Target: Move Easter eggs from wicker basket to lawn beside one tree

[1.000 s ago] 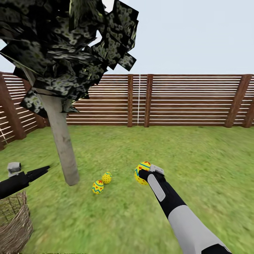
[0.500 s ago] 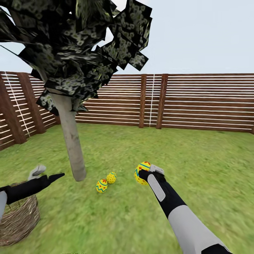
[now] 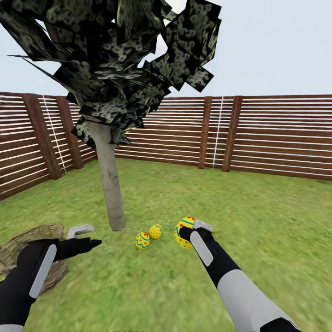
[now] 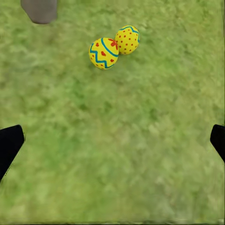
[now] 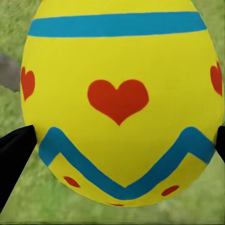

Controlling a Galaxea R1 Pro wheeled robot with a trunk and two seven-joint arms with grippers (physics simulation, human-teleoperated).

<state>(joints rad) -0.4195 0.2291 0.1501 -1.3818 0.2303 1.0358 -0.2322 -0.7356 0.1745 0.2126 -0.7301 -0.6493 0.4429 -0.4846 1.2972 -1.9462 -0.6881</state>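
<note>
Reaching forward over the lawn, right gripper clamped on an Easter egg, held above the grass right of the tree. Stretched out low beside the wicker basket, left gripper with fingers apart, holding nothing. Lying together near the trunk base, two more eggs.

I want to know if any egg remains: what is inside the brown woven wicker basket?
The brown woven wicker basket shows only bare weave near its rim; no egg is visible. The left arm covers part of its inside, so I cannot see that part.
</note>
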